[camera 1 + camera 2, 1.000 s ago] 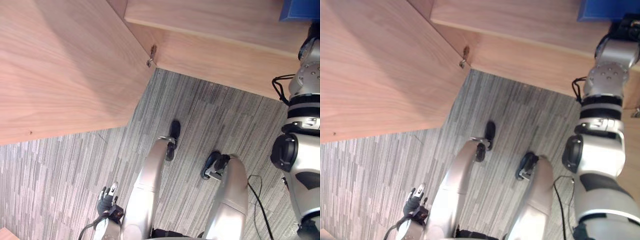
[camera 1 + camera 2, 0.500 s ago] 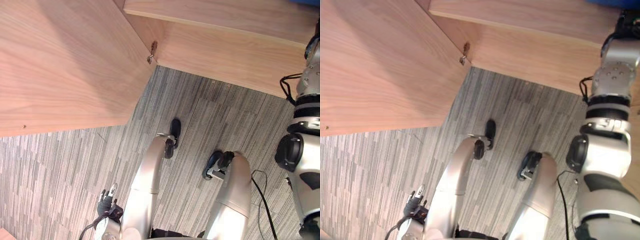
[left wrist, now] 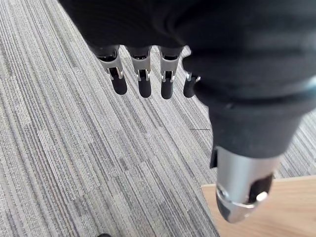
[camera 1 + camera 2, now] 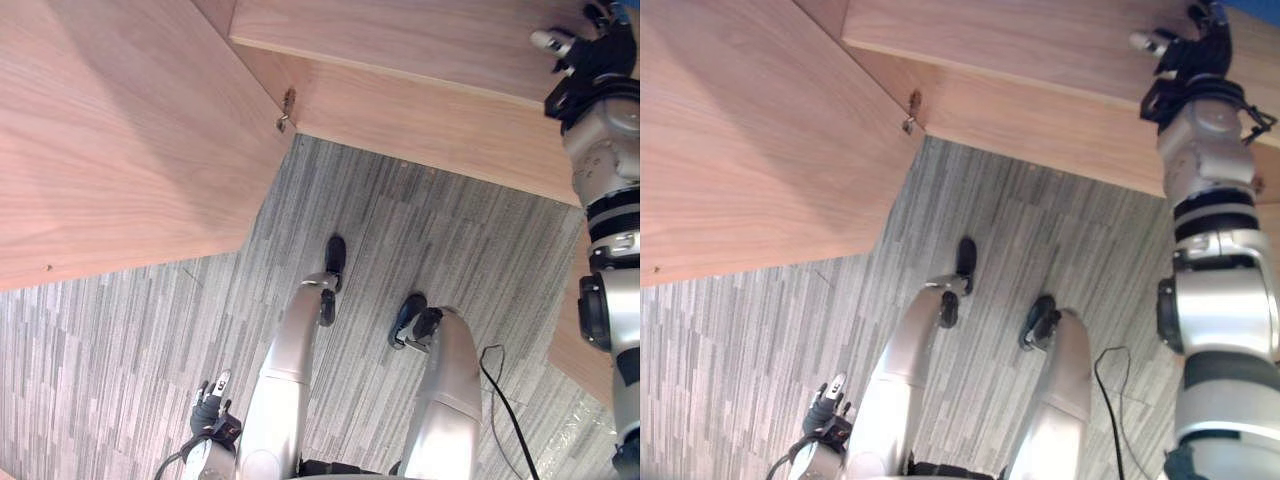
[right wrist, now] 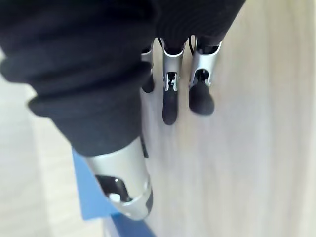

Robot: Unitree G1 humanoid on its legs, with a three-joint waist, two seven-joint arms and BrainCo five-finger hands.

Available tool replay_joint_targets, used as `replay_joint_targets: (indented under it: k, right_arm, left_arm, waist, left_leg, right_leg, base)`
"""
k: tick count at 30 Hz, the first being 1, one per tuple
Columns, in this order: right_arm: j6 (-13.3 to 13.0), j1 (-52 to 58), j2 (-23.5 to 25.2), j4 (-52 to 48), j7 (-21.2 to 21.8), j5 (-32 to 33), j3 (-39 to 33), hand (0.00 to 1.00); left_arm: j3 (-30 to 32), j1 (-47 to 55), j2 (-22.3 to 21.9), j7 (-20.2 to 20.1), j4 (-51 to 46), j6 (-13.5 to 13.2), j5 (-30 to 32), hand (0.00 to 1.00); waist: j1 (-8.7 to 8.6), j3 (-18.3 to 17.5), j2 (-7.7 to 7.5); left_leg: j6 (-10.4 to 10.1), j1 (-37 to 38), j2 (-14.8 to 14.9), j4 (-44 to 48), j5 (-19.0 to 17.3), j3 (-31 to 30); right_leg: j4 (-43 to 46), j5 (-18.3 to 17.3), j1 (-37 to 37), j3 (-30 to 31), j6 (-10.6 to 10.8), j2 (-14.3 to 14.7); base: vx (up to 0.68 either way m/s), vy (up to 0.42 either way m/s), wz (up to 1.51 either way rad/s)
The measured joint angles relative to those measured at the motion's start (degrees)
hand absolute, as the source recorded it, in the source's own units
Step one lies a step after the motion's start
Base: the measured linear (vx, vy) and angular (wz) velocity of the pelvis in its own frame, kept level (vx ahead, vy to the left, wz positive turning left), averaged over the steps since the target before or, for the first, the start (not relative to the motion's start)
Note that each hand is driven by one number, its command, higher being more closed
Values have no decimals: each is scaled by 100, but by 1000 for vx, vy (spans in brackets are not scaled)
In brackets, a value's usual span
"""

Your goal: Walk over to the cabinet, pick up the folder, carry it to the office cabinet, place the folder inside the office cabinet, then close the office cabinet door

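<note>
Wooden cabinet shelf point(image 4: 420, 40) beneath right hand point(image 4: 590, 62), fingers point(image 5: 170, 103) straight, near blue folder point(image 5: 94, 197).

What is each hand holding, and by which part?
Nothing is held. The right hand is open beside the blue folder; the left hand hangs open above the carpet.

Count: 1 cabinet point(image 4: 430, 50), 2 doors, each w/ 1 metal fitting point(image 4: 285, 110). 1 blue folder point(image 5: 88, 200). 2 hands: left hand point(image 4: 208, 412), right hand point(image 4: 1185, 50). 1 floor point(image 4: 120, 340).

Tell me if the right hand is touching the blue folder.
Cannot tell. In the right wrist view the thumb of the right hand overlaps the blue folder, but neither contact nor a gap shows plainly.
</note>
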Motion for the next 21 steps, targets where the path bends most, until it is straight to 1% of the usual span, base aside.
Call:
replay_joint_targets:
  k: [1,2,4,5,6,7,9,12,15,18,19,21]
  right_arm:
    - [16,1,23,9,64,-162,37,0]
    - [35,11,127,23,195,-412,90,0]
    - [46,10,217,52,313,-624,166,0]
    - [80,17,296,69,399,-947,227,0]
    - [104,28,335,75,406,-1091,231,0]
    - [157,67,441,75,406,-1396,228,0]
    - [197,154,649,66,391,-1838,214,0]
    - [266,256,967,70,362,-2192,210,0]
    - [346,276,1179,126,387,-2582,218,0]
    - [414,284,1352,314,448,-2821,240,0]
    - [445,283,1436,367,487,-2991,242,0]
    - [452,276,1481,427,500,-3060,243,0]
  left_arm:
    - [0,0,19,-33,2,6,15,0]
    - [0,-3,89,-112,1,22,52,0]
    - [-4,-53,170,-163,4,56,97,0]
    - [-2,-166,247,-201,14,57,138,0]
    - [-1,-218,277,-206,16,55,150,0]
    - [10,-313,330,-220,45,46,167,0]
    - [71,-618,388,-244,261,18,166,0]
    - [243,-967,390,-245,583,-18,162,0]
    - [437,-1171,406,-250,708,-66,161,0]
    - [533,-1317,485,-259,878,-99,156,0]
    - [538,-1364,542,-264,951,-112,156,0]
    - [566,-1452,593,-272,1062,-118,157,0]
  waist:
    - [-6,-2,-9]
    - [-20,-28,-89]
    - [-40,-36,-111]
    - [-49,-39,-137]
    - [-57,-50,-158]
    - [-88,-85,-226]
    - [-131,-117,-287]
    - [-206,-144,-341]
    - [-225,-171,-392]
    - [-298,-180,-403]
    - [-334,-182,-406]
    - [-327,-201,-415]
  left_leg:
    - [-3,42,25,-78,27,3]
    - [19,171,65,-339,119,73]
    - [5,306,133,-608,218,104]
    - [11,514,168,-959,356,132]
    - [2,595,173,-1104,410,149]
    - [14,756,184,-1384,533,199]
    - [7,1068,201,-1870,727,236]
    - [19,1480,236,-2436,919,293]
    - [-18,1779,297,-2817,1020,420]
    - [-46,2106,306,-3165,1115,448]
    - [-63,2277,316,-3340,1157,458]
    - [-104,2426,350,-3546,1216,492]
  right_leg:
    - [-92,49,31,-4,-7,41]
    - [-305,160,76,-8,-50,73]
    - [-581,302,184,-45,-75,159]
    - [-871,443,332,-97,-110,214]
    - [-978,490,384,-106,-105,231]
    - [-1168,596,463,-117,-154,254]
    - [-1504,733,667,-163,-173,316]
    - [-1927,882,973,-185,-170,426]
    - [-2252,1018,1167,-189,-174,507]
    - [-2499,1075,1438,-233,-169,558]
    - [-2623,1103,1573,-261,-172,591]
    - [-2780,1153,1675,-273,-176,653]
  base:
    - [57,-58,-28]
    - [44,-48,-26]
    - [45,-40,-26]
    - [48,-30,-20]
    - [59,-33,-21]
    - [56,-30,-16]
    - [58,-32,-14]
    - [99,-52,-16]
    - [95,-45,-25]
    - [111,-85,-13]
    - [101,-105,-9]
    - [110,-121,-15]
